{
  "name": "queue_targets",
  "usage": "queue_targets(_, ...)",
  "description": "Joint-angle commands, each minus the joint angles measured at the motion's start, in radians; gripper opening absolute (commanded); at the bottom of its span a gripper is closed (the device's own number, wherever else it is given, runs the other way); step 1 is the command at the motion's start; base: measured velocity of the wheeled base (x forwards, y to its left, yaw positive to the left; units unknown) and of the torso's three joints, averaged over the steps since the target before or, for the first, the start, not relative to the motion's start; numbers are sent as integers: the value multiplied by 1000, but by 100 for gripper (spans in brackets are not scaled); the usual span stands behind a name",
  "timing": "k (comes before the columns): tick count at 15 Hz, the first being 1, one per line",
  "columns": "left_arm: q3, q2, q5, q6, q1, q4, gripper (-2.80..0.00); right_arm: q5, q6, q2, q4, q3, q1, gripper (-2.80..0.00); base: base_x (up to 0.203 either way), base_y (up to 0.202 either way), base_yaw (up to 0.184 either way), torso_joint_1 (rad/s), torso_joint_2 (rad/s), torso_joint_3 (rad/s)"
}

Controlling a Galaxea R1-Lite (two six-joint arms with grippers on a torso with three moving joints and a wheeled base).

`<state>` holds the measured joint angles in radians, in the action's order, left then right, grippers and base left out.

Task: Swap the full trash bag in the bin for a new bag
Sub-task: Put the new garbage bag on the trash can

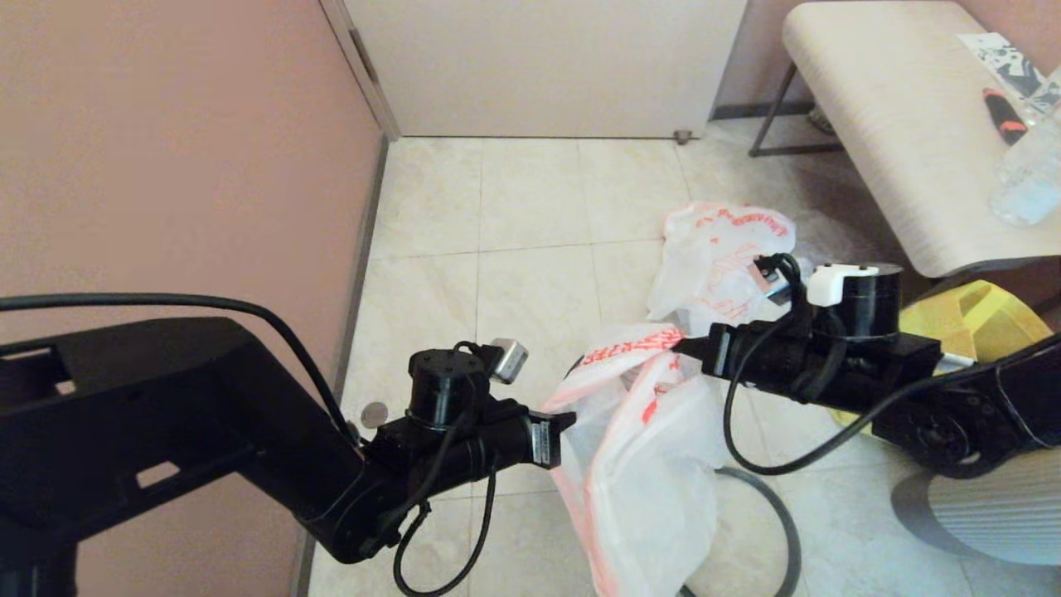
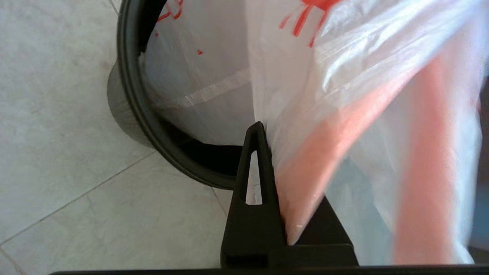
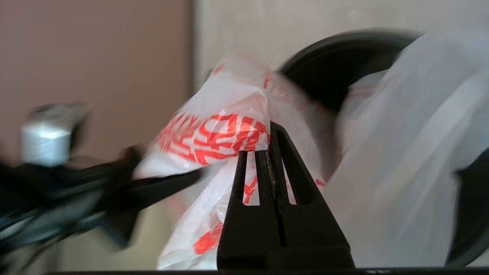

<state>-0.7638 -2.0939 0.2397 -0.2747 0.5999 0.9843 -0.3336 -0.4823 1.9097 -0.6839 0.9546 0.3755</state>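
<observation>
The new bag, limp white plastic with red-orange print, hangs stretched between both grippers. My left gripper is shut on its red-edged side. My right gripper is shut on the printed handle. In the left wrist view the bag's lower part reaches down inside the bin, a round black bucket on the floor. Only an arc of the bin's rim shows in the head view, under the bag. The full trash bag lies lumpy on the tiles behind the right arm.
A yellow fabric tote sits on the floor at the right, beside a pale table with a clear bottle on it. A pink wall runs along the left. A closed door stands behind.
</observation>
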Motion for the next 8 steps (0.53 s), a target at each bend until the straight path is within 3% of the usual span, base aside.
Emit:
queue_targets(1, -40, -53, 19, -3, -41, 7, -280, 63, 58, 108, 31, 101, -1, -280, 0, 0, 0, 0, 0, 0)
queue_targets(3, -42, -51, 48, -13, -49, 7, -280, 113, 149, 118, 41, 109, -6, -280, 0, 0, 0, 0, 0, 0)
queue_targets(4, -43, -49, 58, -30, -51, 7, -280, 119, 158, 111, 41, 102, -4, 0, 0, 0, 0, 0, 0, 0)
queue_targets(8, -45, -43, 66, -40, -45, 7, -280, 114, 156, -48, 94, 29, 13, 0, 0, 0, 0, 0, 0, 0)
